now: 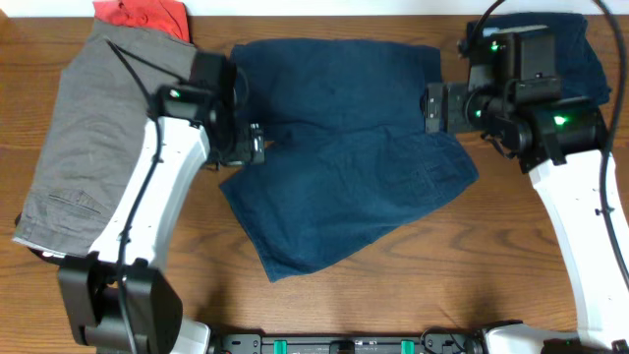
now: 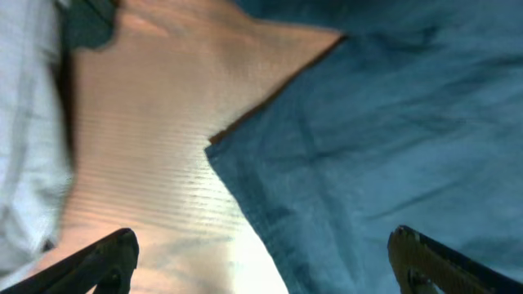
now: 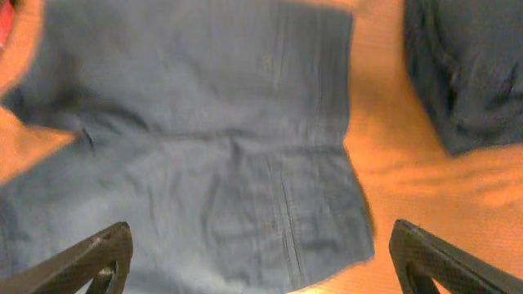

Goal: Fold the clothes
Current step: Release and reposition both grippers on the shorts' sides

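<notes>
dark blue denim shorts [image 1: 344, 167] lie spread on the brown wooden table [image 1: 491, 246].

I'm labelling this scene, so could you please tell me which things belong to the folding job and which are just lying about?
Job: denim shorts; grey-khaki shorts; red-orange garment; dark navy garment.
Lying about: nothing seen beyond the wooden table.

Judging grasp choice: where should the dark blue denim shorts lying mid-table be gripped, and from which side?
Probably the right edge of the dark blue denim shorts, from the right with the right gripper, and the left hem with the left gripper; both edges lie flat and exposed.
</notes>
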`<action>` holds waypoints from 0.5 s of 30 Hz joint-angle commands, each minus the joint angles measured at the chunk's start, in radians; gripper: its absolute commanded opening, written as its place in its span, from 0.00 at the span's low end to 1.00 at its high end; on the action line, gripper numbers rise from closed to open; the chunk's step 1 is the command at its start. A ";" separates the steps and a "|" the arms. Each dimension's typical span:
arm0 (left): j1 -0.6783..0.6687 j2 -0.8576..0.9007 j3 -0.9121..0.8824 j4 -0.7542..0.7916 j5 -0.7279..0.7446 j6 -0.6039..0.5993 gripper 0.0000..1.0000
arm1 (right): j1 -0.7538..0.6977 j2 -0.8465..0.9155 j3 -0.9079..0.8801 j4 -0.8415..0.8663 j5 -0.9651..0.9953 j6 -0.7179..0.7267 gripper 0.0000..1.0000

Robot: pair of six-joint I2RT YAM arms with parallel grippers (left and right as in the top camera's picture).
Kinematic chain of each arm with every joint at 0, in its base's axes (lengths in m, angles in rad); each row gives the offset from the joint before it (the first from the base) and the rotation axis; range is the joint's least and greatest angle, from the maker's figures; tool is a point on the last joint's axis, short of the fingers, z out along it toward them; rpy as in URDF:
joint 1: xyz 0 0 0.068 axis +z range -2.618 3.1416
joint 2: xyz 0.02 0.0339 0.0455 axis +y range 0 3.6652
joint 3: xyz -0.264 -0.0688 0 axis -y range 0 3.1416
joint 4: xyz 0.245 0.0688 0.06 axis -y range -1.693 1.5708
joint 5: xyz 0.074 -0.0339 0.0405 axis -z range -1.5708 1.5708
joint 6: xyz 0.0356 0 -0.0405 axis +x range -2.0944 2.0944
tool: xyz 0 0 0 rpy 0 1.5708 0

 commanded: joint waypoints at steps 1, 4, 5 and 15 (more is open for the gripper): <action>0.003 0.011 -0.141 0.109 -0.004 -0.023 0.99 | -0.009 0.025 -0.015 -0.038 -0.001 0.010 0.92; 0.003 0.011 -0.229 0.225 -0.004 -0.024 0.99 | -0.009 0.029 -0.016 -0.053 -0.001 0.025 0.90; 0.003 0.011 -0.254 0.261 -0.005 -0.023 0.97 | -0.007 0.030 -0.016 -0.053 -0.002 0.030 0.89; 0.005 0.020 -0.483 0.570 -0.014 -0.023 0.69 | -0.006 0.046 -0.024 -0.053 -0.005 0.047 0.85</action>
